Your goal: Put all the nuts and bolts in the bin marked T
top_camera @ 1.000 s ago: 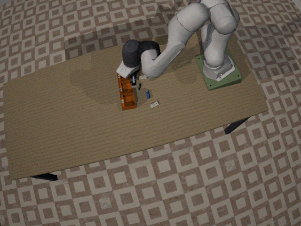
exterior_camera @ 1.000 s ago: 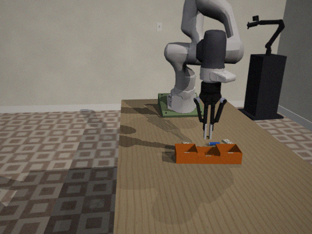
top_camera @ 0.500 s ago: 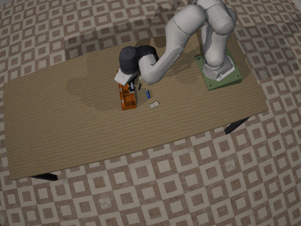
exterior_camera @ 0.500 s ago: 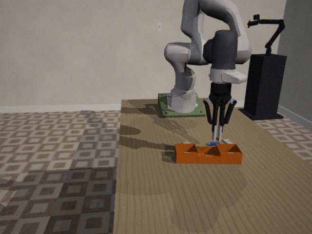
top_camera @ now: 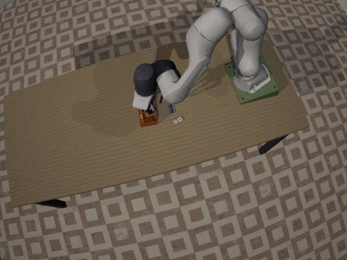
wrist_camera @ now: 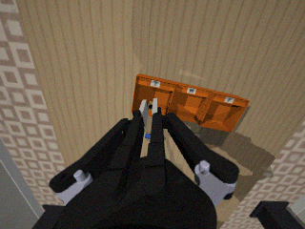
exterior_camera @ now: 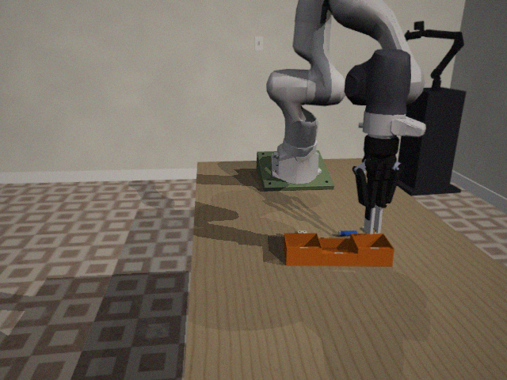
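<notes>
An orange bin (top_camera: 147, 117) with three compartments lies on the table; it also shows in the side view (exterior_camera: 339, 249) and the wrist view (wrist_camera: 191, 102). Its labels are too small to read. My gripper (wrist_camera: 151, 105) points down over the end compartment on the right in the side view. Its fingers are shut on a small dark part (wrist_camera: 150, 108); I cannot tell whether it is a nut or a bolt. A small black part (top_camera: 160, 99) lies on the table beside the bin, close to the arm.
A blue cylinder (top_camera: 170, 108) (exterior_camera: 347, 232) lies on the table just behind the bin. A white domino (top_camera: 177, 120) lies a little farther along. The robot's green base plate (top_camera: 252, 84) stands at the table's far end.
</notes>
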